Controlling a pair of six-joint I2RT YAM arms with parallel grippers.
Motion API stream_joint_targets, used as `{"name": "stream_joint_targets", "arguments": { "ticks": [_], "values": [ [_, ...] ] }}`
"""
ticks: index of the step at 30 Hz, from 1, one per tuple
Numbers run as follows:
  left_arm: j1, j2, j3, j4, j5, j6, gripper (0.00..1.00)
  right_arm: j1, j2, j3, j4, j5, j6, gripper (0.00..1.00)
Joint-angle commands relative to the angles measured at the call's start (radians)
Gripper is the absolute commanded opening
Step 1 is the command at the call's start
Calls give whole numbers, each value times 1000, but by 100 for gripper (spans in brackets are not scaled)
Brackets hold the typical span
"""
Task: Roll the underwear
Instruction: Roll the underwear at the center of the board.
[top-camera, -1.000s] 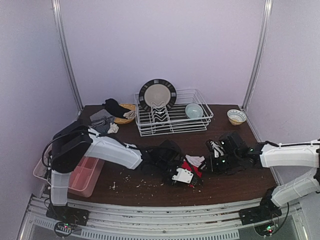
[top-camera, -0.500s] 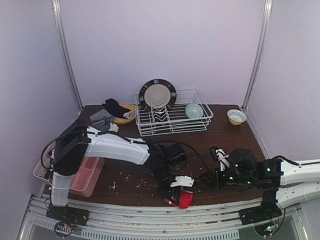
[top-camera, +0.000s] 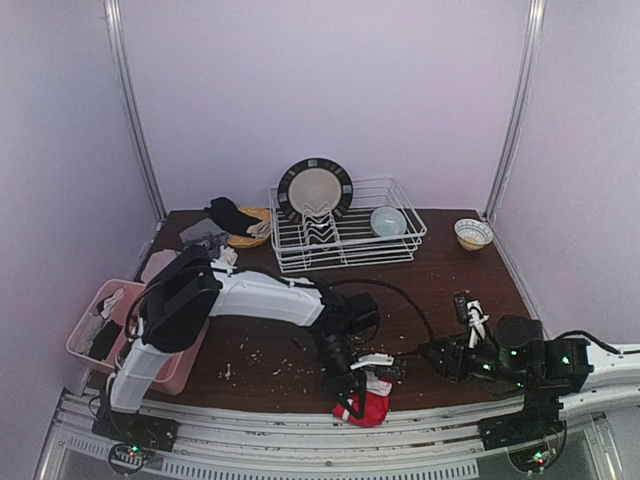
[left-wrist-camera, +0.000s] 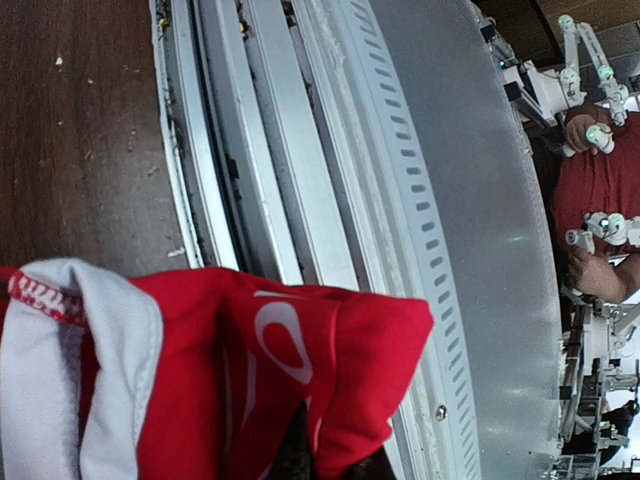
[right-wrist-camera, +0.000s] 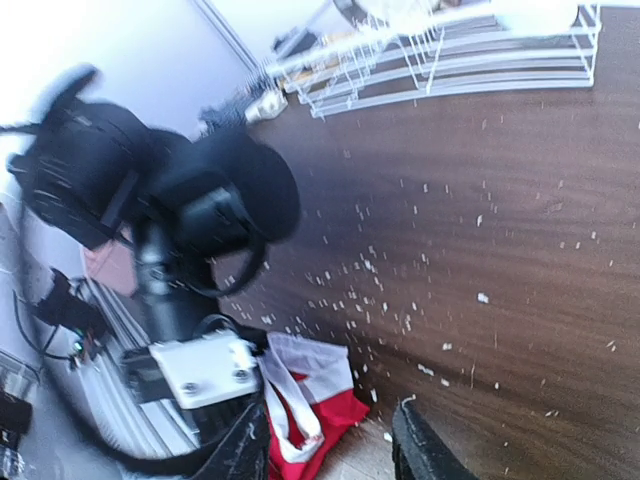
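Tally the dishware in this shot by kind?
Plates: 1, the black-rimmed plate standing in the wire rack.
Bowls: 2, the pale blue bowl in the rack and the patterned bowl on the table.
Yellow dish, plate or bowl unclear: 1, partly under cloth.
Total: 4.

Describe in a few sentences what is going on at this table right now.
The left gripper has its jaws shut on the red underwear, holding it bunched at the near edge of the table. The right gripper sits just to its right, jaws apart and empty. A pile of other underwear lies at the far left corner.
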Motion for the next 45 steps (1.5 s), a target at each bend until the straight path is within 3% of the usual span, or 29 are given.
{"name": "stream_joint_targets", "arguments": {
  "ticks": [1,5,10,18,23,28,34,40,45],
  "values": [
    [21,88,40,-64,9,-16,0,7,-184,-22,-63,66,-40,41],
    [37,143,107,-119,-4,-15,0,8,-208,15,-78,-75,-144,40],
    [47,190,151,-147,-26,-26,0,26,-34,73,-101,-253,-230,37],
    [69,234,188,-147,-43,-55,0,123,242,87,44,-261,-266,37],
    [78,236,170,-146,-47,-55,0,127,86,51,52,-99,-251,41],
    [89,245,161,-135,-40,-64,0,128,-1,76,-37,-165,-315,43],
    [102,259,193,-133,-48,-97,0,140,195,142,-61,-305,-334,41],
    [103,266,205,-133,-63,-114,0,209,472,183,96,-263,-317,38],
    [103,269,206,-134,-75,-122,0,222,659,250,130,-190,-289,33]
  ]
}}
